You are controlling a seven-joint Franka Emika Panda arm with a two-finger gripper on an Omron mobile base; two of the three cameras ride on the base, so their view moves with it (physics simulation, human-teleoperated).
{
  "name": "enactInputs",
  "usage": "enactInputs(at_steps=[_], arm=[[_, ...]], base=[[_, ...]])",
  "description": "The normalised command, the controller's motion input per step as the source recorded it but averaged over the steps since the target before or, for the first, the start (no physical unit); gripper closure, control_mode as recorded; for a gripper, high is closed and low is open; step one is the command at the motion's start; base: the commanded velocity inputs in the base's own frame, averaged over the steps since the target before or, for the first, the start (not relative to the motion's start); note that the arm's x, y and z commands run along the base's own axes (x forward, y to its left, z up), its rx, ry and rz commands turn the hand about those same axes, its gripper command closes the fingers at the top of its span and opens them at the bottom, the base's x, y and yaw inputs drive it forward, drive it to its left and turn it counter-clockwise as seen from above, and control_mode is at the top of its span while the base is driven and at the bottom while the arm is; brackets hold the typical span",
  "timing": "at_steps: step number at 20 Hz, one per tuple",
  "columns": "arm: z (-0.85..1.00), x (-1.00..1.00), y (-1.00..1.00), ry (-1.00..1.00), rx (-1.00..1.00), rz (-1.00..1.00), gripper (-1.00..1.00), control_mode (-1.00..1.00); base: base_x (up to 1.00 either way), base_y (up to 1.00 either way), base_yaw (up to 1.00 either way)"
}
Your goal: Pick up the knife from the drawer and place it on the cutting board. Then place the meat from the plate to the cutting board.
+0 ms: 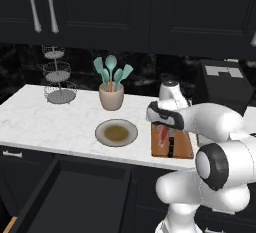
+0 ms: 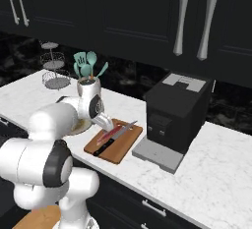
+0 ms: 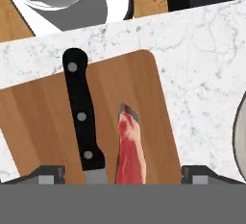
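Glossy white rounded arm links (image 1: 220, 122) join through dark grey ringed joint caps (image 1: 211, 166); the end effector (image 3: 123, 174) carries two small dark finger tips (image 3: 45, 174) with pale grey pads

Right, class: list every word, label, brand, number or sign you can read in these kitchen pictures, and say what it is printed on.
None: no readable text in any view.
The coffee machine carries no legible label or brand.
The knife handle shows only three plain rivets.
The cutting board, plate and utensil cup are unmarked.
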Motion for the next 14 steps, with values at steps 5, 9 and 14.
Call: enactInputs(at_steps=[5,9,14], arm=[[0.85,-1.00,-0.10,-0.90,0.00,0.00,-1.00,-1.00],[0.77,-1.00,-0.59,-0.78,0.03,-0.01,-1.00,-1.00],[0.75,-1.00,-0.84,-0.68,0.13,-0.01,-1.00,-1.00]], base=[[0.00,0.00,0.00],[0.00,0.00,0.00],[0.00,0.00,0.00]])
